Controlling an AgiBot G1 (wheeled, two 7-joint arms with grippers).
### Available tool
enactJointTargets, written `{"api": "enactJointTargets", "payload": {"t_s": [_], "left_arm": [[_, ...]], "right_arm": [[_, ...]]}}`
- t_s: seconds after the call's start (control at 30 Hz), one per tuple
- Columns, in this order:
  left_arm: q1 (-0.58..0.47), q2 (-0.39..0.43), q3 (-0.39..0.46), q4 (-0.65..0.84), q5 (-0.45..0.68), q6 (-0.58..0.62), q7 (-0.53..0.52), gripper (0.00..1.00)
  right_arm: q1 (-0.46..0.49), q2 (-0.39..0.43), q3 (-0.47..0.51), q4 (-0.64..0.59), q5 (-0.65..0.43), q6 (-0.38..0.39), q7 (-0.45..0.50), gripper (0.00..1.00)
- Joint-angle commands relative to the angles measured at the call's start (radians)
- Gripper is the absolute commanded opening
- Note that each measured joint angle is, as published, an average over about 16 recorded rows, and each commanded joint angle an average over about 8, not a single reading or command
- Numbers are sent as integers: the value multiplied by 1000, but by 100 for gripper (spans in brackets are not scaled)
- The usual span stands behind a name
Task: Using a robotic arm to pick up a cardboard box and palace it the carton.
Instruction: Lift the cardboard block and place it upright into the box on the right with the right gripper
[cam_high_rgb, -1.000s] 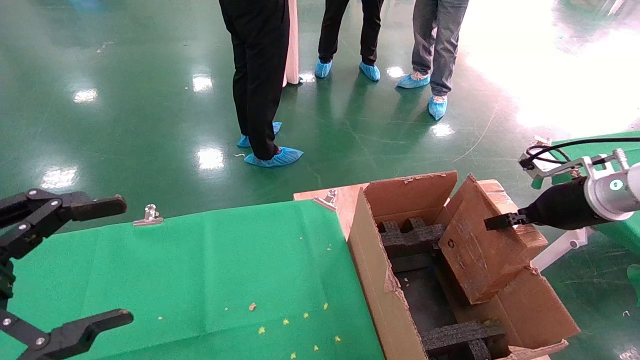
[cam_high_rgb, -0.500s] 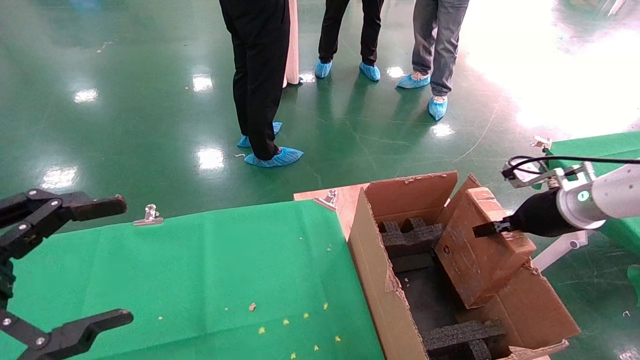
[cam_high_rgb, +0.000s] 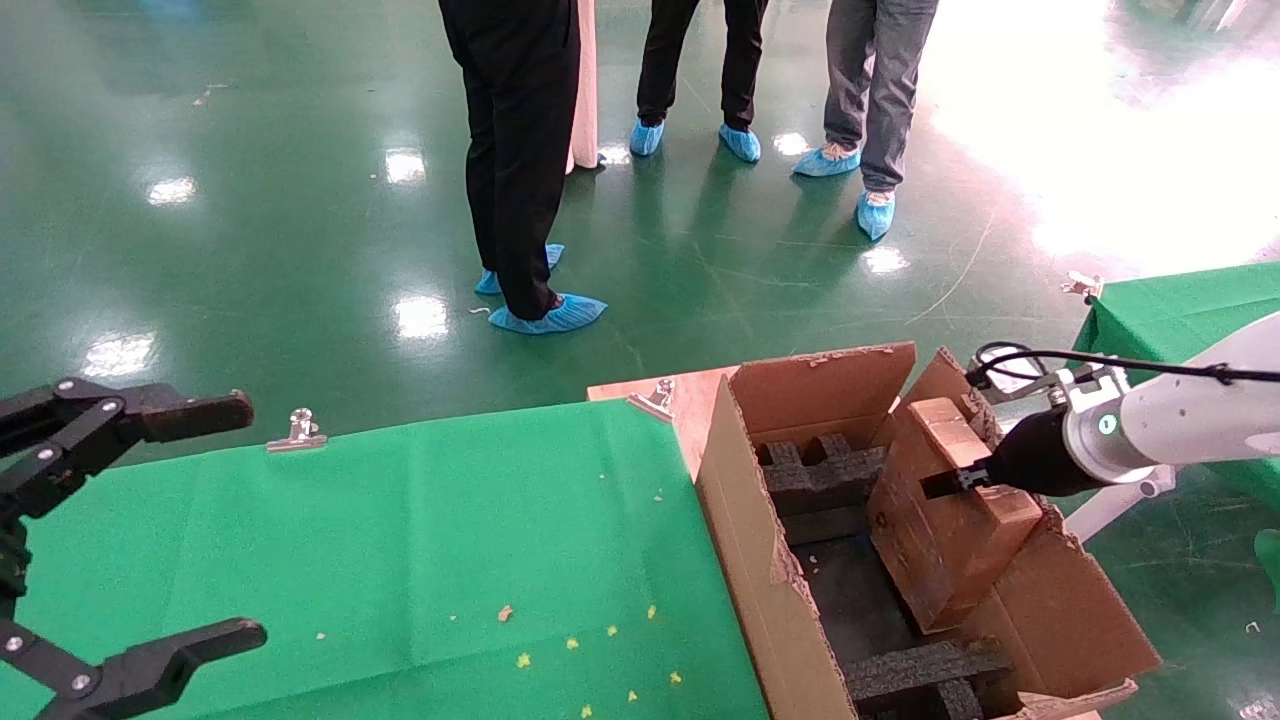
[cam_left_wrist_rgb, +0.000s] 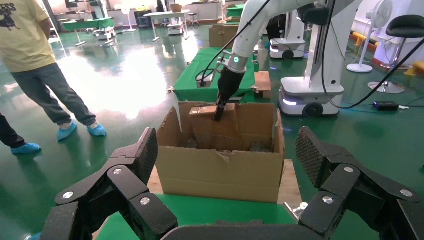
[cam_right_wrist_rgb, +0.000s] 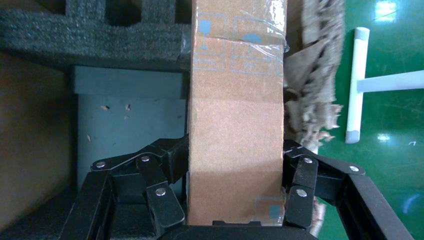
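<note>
Two fingers (cam_right_wrist_rgb: 165, 172) of right gripper (cam_right_wrist_rgb: 235, 175) clamp cardboard box (cam_high_rgb: 945, 520) by its broad faces, tilted inside carton (cam_high_rgb: 760, 560). Likely light, stiff, tape-slick. Left gripper (cam_high_rgb: 150, 520) open, parked over green surface (cam_high_rgb: 400, 520).

Cardboard box (cam_high_rgb: 945, 515) tilted in carton (cam_high_rgb: 760, 570), foam blocks (cam_high_rgb: 815, 470) behind, table (cam_high_rgb: 400, 540) left
</note>
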Motion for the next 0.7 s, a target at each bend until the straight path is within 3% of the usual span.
{"api": "enactJointTargets", "payload": {"t_s": [0.03, 0.7], "left_arm": [[0, 0, 0, 0, 0, 0, 0, 100], [0, -1, 1, 0, -1, -1, 1, 100]], "right_arm": [[-16, -6, 0, -3, 3, 12, -1, 0], [-145, -23, 24, -31, 69, 67, -56, 0]]}}
